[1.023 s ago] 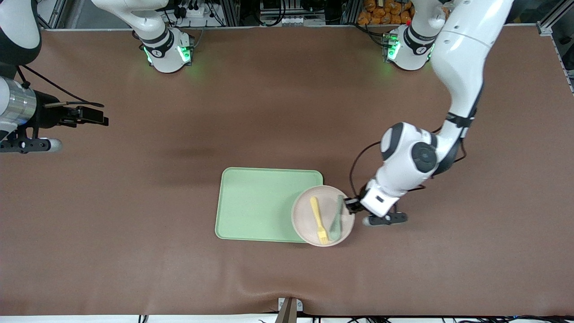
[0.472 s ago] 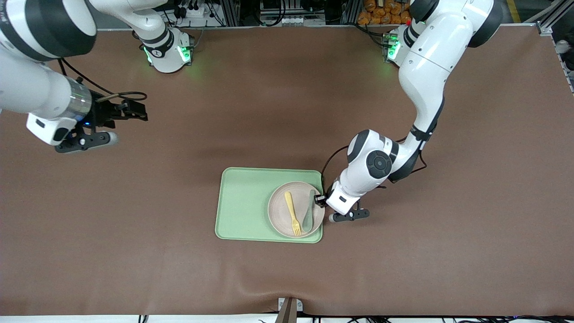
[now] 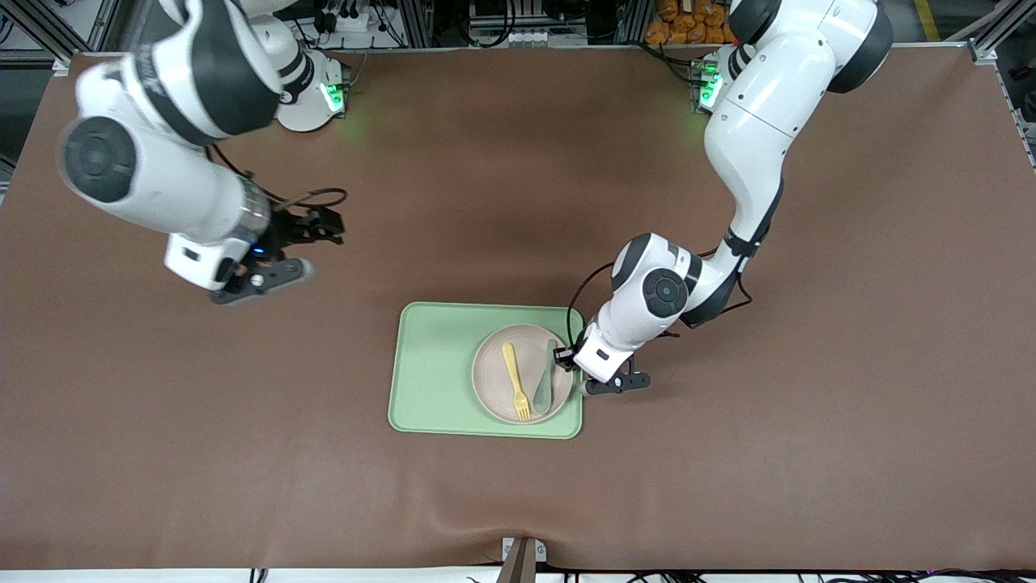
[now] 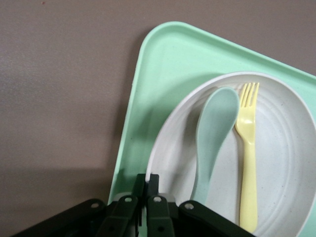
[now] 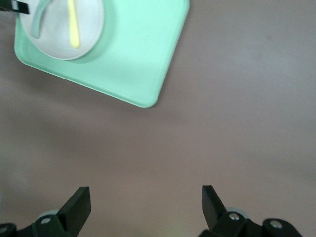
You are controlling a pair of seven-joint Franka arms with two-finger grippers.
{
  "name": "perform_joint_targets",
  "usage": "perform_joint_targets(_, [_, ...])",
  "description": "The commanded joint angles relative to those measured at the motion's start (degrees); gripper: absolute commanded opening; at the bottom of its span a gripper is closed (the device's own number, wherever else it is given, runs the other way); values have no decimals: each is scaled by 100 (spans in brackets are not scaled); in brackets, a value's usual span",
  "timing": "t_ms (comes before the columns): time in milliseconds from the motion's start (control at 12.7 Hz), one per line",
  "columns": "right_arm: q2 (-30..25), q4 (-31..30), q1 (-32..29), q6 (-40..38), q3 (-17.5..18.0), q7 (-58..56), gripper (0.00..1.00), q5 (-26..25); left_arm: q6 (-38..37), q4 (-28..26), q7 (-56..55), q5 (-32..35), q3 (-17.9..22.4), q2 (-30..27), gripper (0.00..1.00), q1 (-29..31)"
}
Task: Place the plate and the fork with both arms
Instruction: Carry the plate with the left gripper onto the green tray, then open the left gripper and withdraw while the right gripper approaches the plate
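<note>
The left pincer (image 3: 569, 357) is clamped on the rim of the plate (image 3: 494, 380), right at the plate's edge toward the left arm's end of the tabletop (image 3: 728, 486). The left wrist view shows it plainly: the two fingers (image 4: 146, 185) pinched together on the lip, no gap between them. The plate sits on the green tray (image 3: 429, 372), in the half of the tray toward the left arm's end, close to that short edge. On the plate lie the yellow fork (image 3: 514, 391) and a pale teal spoon (image 3: 544, 384), side by side, prongs and bowl pointing toward the tray's edge nearer the front camera.

So the plate-placing step looks nearly done: it reads as resting on the tray, though whether it is fully down or a hair above I cannot say.

The right pincer (image 3: 312, 235) hangs over bare tabletop toward the right arm's end, well apart from the tray, its fingers (image 5: 76, 205) spread wide with nothing between them.

Next, I'd judge, the left pincer must let go of the rim and lift straight off without dragging the plate. Then the fork falls to the right arm, which needs a careful narrow pinch on the handle without nudging the spoon just beside it.
</note>
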Motion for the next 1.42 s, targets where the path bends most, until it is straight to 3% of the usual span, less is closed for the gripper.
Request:
perform_joint_targets(0, [320, 86, 468, 481, -52, 23, 100, 42, 28, 146, -68, -22, 210, 56, 99, -80])
perform_joint_targets(315, [927, 165, 1049, 1509, -52, 14, 100, 33, -120, 146, -77, -30, 281, -549, 100, 52])
perform_joint_targets(708, [2033, 876, 1585, 2450, -52, 5, 100, -46, -2042, 137, 2, -13, 817, -2104, 100, 244])
perform_joint_targets(1181, [3036, 974, 1797, 3987, -43, -29, 100, 15, -4995, 137, 720, -13, 809, -3932, 100, 1342])
perform_joint_targets(1338, [3483, 1349, 1876, 4384, -52, -152, 100, -28, -5699, 119, 1117, -13, 817, -4329, 100, 1703])
